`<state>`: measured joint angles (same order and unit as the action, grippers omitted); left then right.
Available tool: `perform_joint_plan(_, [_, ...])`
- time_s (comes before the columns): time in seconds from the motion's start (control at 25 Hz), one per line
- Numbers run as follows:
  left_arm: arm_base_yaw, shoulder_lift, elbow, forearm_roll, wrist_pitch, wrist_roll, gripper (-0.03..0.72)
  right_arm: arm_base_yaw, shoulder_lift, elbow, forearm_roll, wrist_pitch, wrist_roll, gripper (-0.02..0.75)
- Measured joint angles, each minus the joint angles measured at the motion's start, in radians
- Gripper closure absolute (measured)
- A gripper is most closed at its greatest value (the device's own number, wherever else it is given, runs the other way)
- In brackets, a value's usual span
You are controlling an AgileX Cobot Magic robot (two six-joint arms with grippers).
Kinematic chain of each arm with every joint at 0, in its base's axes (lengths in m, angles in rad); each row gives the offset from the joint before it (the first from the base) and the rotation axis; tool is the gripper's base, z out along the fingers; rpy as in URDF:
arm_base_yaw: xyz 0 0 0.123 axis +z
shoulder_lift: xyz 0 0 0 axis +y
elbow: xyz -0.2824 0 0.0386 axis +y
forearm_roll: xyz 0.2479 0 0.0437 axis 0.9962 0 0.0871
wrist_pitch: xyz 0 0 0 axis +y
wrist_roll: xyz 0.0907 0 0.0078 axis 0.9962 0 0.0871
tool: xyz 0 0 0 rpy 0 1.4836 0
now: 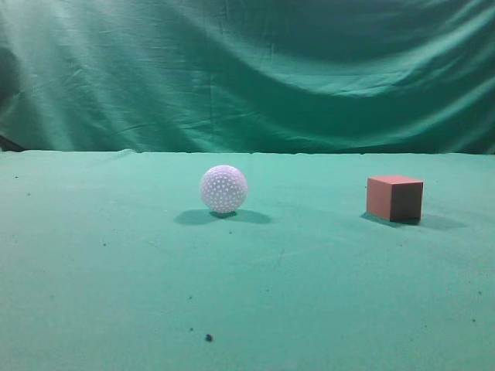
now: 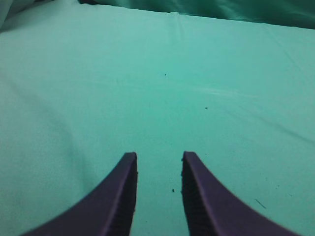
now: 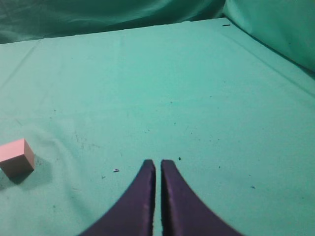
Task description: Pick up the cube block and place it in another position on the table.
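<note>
The reddish-brown cube block point(image 1: 394, 198) sits on the green table point(image 1: 247, 294) at the right of the exterior view. It also shows at the left edge of the right wrist view point(image 3: 16, 157), resting on the cloth. My right gripper point(image 3: 158, 162) is shut and empty, well to the right of the cube. My left gripper point(image 2: 158, 155) is open and empty over bare green cloth; the cube is out of its view. Neither gripper shows in the exterior view.
A white dimpled ball point(image 1: 223, 188) rests on the table left of the cube, about a third of the view's width away. A wrinkled green curtain point(image 1: 247, 69) hangs behind the table. Small dark specks point(image 1: 208, 337) dot the cloth.
</note>
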<state>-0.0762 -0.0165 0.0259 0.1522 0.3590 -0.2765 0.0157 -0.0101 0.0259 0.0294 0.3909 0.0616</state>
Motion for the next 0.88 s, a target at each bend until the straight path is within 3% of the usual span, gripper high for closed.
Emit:
perform_joint_plan(0.72, [0.0, 0.0, 0.0, 0.0, 0.0, 0.0, 0.426, 0.0, 0.0, 0.0, 0.0, -0.002, 0.0, 0.738])
perform_joint_plan(0.88, [0.0, 0.0, 0.0, 0.0, 0.0, 0.0, 0.426, 0.0, 0.0, 0.003, 0.062, -0.115, 0.029, 0.738])
